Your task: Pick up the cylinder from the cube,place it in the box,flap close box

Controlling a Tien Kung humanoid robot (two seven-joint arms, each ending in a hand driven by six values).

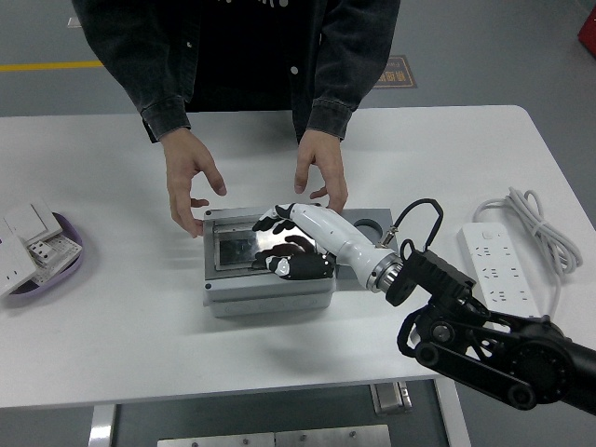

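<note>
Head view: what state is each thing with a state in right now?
box: lid down, shut
right robot hand: fingers open, flat on the lid
person's hands: lifted just off the box's far corners
power strip: cord coiled beside it
purple bowl: holding white parts

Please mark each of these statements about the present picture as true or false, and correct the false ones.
1. The robot's right hand lies on the lid of the grey box. True.
2. The box lid stands upright. False: it is down flat.
3. The person's hands are near the far side of the box. True.
4. The white power strip lies left of the box. False: it is on the right.
5. The purple bowl is at the table's left edge. True.
</note>
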